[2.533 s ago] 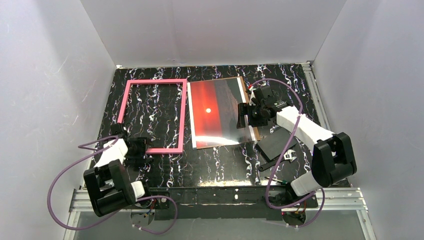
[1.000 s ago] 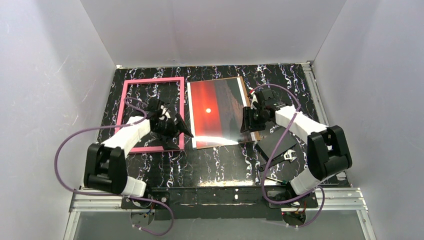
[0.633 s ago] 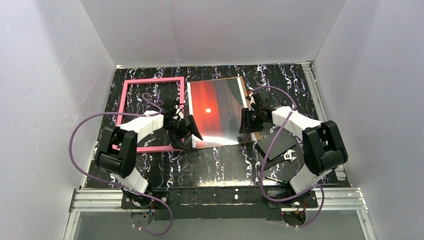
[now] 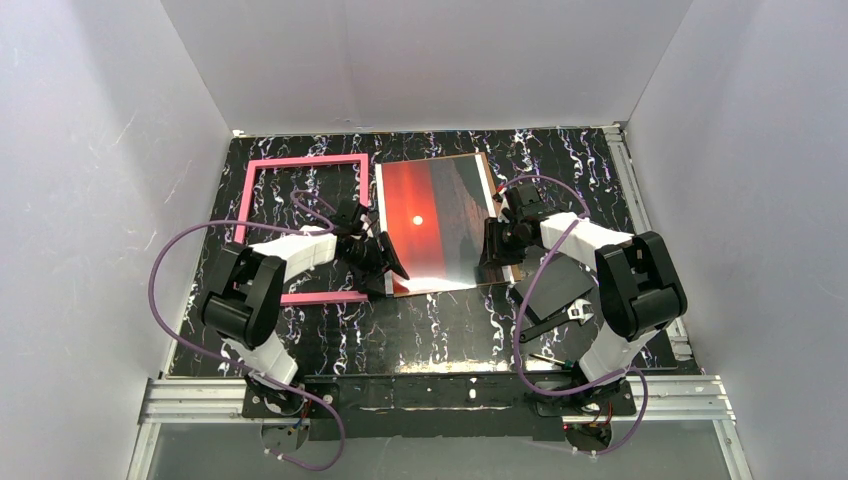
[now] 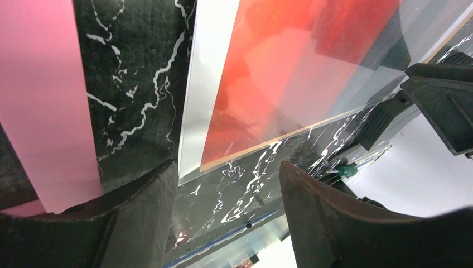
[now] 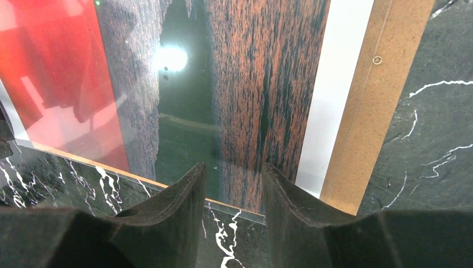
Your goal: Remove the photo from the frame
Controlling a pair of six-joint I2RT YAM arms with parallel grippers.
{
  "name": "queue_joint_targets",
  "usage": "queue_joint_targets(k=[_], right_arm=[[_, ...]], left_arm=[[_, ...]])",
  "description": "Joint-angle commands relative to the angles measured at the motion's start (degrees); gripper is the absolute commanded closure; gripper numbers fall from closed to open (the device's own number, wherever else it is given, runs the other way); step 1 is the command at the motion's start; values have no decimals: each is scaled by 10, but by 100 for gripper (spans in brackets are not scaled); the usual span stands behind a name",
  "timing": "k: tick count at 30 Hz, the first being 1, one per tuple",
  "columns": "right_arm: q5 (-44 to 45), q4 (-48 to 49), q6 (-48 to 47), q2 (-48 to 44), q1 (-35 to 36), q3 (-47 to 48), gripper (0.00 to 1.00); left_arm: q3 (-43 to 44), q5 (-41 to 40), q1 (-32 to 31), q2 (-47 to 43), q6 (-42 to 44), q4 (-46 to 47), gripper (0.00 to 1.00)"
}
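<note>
As the left gripper [image 4: 388, 265] has been brought from the frame [image 4: 305, 161] to the near-left corner of the photo [image 4: 430, 215], fingers wide and empty, extraction is judged essentially done: the photo lies beside the frame. The right gripper [image 4: 490, 245], narrowly parted, is held at its right edge.

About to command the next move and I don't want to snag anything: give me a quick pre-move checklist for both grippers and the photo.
1. Photo clear of the frame: ok, it lies beside it.
2. Left gripper open: ok, jaws apart at the photo's near left corner.
3. Right gripper open: ok, jaws apart over the photo's right part.
4. Photo off the backing board: not ok, it lies on it.
5. Contact with the photo: cannot tell.
</note>
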Motion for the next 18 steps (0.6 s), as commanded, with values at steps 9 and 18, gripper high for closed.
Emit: queue_joint_targets(k=[9, 18], right_arm=[[-1, -4, -11, 28, 0, -7, 51], [-1, -6, -12, 30, 0, -5, 51]], left_arm=[[-8, -10, -13, -85, -47, -15, 43], [5, -9, -16, -74, -54, -37, 36]])
